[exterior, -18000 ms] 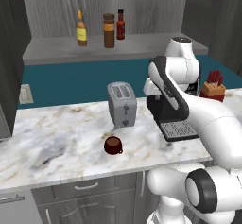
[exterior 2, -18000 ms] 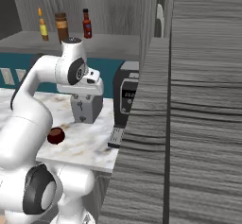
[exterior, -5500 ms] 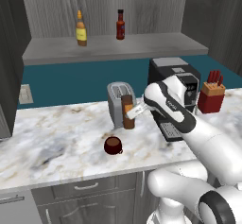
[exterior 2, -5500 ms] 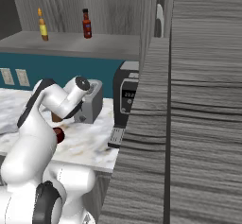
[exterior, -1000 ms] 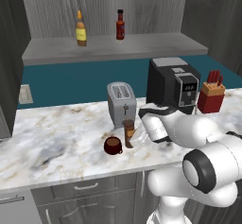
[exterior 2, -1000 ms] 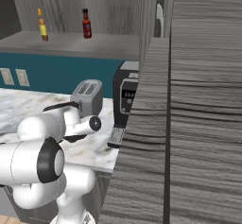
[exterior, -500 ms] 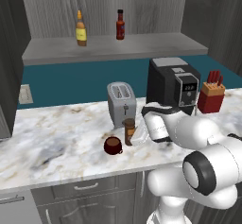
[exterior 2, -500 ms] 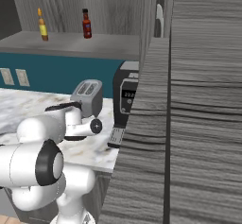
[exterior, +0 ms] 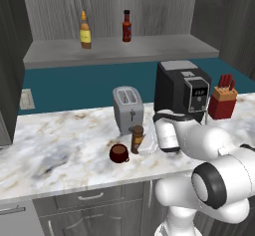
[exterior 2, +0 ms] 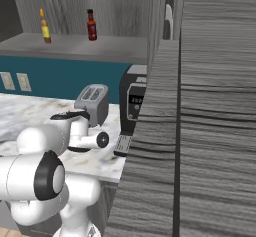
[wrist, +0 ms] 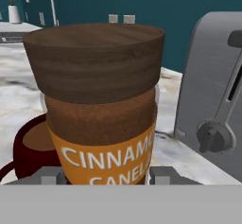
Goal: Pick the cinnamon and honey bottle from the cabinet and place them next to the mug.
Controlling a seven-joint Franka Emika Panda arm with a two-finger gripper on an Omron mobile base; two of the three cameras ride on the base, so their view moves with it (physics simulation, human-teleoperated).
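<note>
Brown cinnamon (wrist: 97, 109) sits between our gripper (wrist: 103, 175) fingers, seemingly held low on its label. We judge it rigid, light, slick; mug (wrist: 30, 147) just behind.

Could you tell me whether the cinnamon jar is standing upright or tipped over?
Upright: the cinnamon jar stands on the counter beside the mug, lid on top, label level in the hand view.

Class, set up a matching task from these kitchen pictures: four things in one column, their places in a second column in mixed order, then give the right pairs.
Things
1. brown cinnamon jar with dark brown lid
2. yellow-amber honey bottle with orange cap
3. squat dark red-brown mug
4. grey metal toaster

Places
A. on the grey cabinet ledge
B. between the pincer fingers
C. on the counter, left of the jar
D. behind the jar

Pairs: 1-B, 2-A, 3-C, 4-D
</note>
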